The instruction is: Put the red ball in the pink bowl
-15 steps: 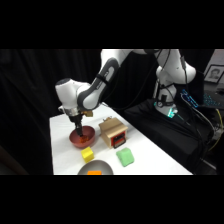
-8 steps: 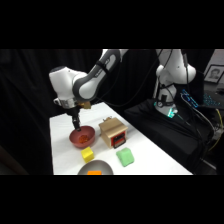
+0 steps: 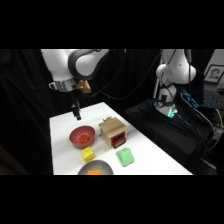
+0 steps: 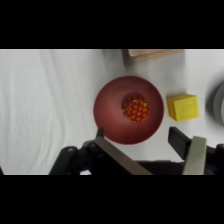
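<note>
The fingers stand spread apart and hold nothing, with the gripper high above the pink bowl; a second ago it was low at the bowl, half a second ago it was already rising, so the arm has let go and is pulling up. Going from left to right in the wrist view, there is first the bare white table, then the pink bowl, and inside it, a little to the right of its middle, lies the red ball. Just beside the bowl on the right sits the yellow block, not touching it, and the edge of the grey dish shows at the far right. In the side view the gripper hangs above the bowl, with the tan box and the green block further right. I judge that the task is done, since the ball rests in the bowl by itself.
</note>
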